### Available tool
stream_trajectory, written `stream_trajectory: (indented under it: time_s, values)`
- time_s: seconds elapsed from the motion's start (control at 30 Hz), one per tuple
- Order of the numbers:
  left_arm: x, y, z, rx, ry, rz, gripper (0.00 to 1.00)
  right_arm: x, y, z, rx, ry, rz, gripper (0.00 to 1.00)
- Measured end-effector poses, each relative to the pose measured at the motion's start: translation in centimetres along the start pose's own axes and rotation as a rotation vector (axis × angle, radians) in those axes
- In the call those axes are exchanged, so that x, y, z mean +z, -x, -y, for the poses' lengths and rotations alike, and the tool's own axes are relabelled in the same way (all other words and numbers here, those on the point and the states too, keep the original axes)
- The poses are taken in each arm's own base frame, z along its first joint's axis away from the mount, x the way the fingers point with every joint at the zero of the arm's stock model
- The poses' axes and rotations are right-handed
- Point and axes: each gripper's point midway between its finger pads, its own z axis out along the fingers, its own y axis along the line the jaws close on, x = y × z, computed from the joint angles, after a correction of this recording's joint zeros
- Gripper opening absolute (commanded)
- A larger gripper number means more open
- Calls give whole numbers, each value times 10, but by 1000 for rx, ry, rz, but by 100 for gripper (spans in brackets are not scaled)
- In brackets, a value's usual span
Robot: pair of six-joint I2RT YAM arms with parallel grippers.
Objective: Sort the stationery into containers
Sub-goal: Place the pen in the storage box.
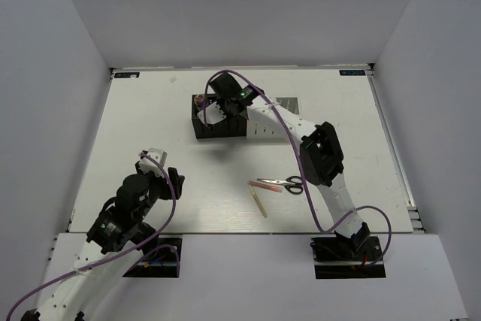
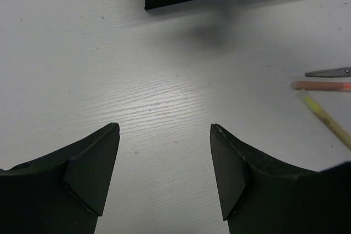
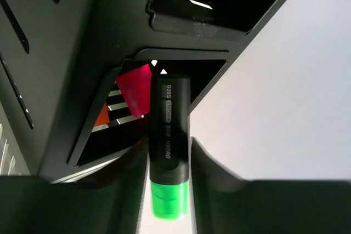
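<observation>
Toward the far edge of the surface, just left of centre, the right gripper (image 3: 169, 160) hangs over the black holder (image 1: 218, 129), jaws clamped on a black highlighter (image 3: 170, 113). Its green cap (image 3: 169, 201) sits behind the jaws and its long axis aims straight at a compartment mouth, where a pink cap (image 3: 135, 89) shows. A release looks next. The left gripper (image 2: 164, 163), jaws wide and empty, sits by the near-left corner. The scissors (image 1: 289, 183), pink stick (image 1: 269, 186) and yellow stick (image 1: 259, 201) lie toward the near edge, nearer the right arm.

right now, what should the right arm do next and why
Probably lower slightly and open: the right gripper holds the green-capped highlighter over the open black holder, where a pink cap and an orange cap already show.
</observation>
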Motion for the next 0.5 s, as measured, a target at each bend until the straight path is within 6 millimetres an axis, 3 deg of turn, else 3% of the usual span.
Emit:
stream_trajectory:
  time_s: [0.07,0.13,0.37,0.5]
  values:
    - [0,0,0,0,0,0,77,0,0,0,-3,1,-1,63]
    - [0,0,0,0,0,0,77,-3,-2,7,3,-24,-5,66]
    - [0,-1,0,1,0,-2,77,-4,-1,8,1,-25,-3,66]
    - [0,-1,0,0,0,2,77,-8,-1,8,8,-27,7,60]
